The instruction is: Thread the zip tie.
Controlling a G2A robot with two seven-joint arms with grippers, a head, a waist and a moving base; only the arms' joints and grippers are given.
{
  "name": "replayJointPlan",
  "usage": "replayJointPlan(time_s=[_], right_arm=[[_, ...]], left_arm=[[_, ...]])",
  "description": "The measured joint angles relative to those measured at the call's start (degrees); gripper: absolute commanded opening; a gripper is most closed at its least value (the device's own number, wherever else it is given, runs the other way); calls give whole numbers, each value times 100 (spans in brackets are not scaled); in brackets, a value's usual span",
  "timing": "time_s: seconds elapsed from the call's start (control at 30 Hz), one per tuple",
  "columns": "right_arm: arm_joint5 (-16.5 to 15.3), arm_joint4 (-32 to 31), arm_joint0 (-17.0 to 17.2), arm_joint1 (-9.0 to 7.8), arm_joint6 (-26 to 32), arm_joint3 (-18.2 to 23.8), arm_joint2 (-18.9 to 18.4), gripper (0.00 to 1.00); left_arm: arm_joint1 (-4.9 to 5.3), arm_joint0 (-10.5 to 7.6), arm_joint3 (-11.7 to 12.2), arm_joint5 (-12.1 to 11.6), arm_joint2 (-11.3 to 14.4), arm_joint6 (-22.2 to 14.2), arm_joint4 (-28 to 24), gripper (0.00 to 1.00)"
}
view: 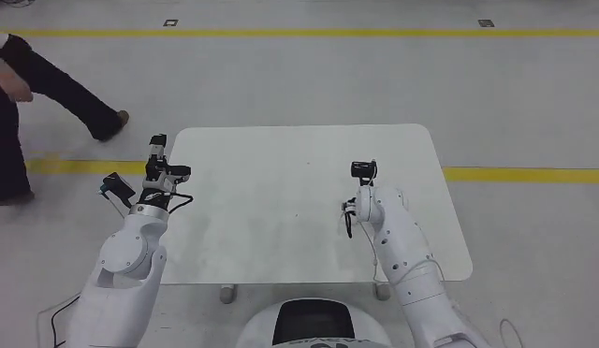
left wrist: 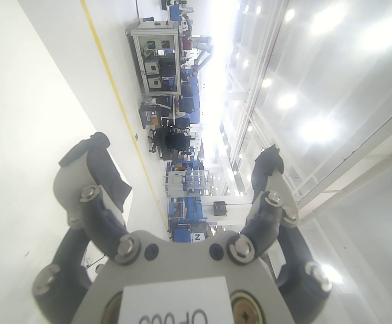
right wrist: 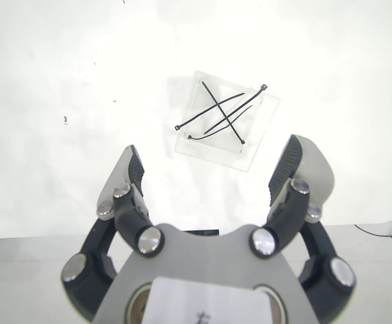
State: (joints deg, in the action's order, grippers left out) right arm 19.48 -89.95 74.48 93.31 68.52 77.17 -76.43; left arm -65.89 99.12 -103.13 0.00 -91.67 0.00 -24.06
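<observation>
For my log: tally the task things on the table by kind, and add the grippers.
Black zip ties: 4, lying crossed in the tray
Clear tray: 1
Grippers: 2, the left gripper and the right gripper, both open
Total: 7

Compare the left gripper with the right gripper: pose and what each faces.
The left gripper points outward, roughly level, toward distant workstations; the right gripper points down at the table. The right gripper has a clear tray of zip ties ahead of its fingers; the left gripper has no task item there. The left gripper sits at the table's left edge, the right gripper over its surface. Both are open and empty.
</observation>
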Motion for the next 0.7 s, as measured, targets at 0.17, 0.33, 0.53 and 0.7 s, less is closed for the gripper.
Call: replayJointPlan(time_s=[0.17,0.33,0.53,0.7], right_arm=[[0,0,96,190,-301,-38,-296,100],[0,0,142,336,-481,-115,-511,100],[0,0,194,452,-686,-159,-693,100],[0,0,270,499,-774,-39,-646,100]], left_arm=[[0,0,0,0,0,0,0,100],[0,0,0,0,0,0,0,100],[0,0,0,0,0,0,0,100],[0,0,0,0,0,0,0,100]])
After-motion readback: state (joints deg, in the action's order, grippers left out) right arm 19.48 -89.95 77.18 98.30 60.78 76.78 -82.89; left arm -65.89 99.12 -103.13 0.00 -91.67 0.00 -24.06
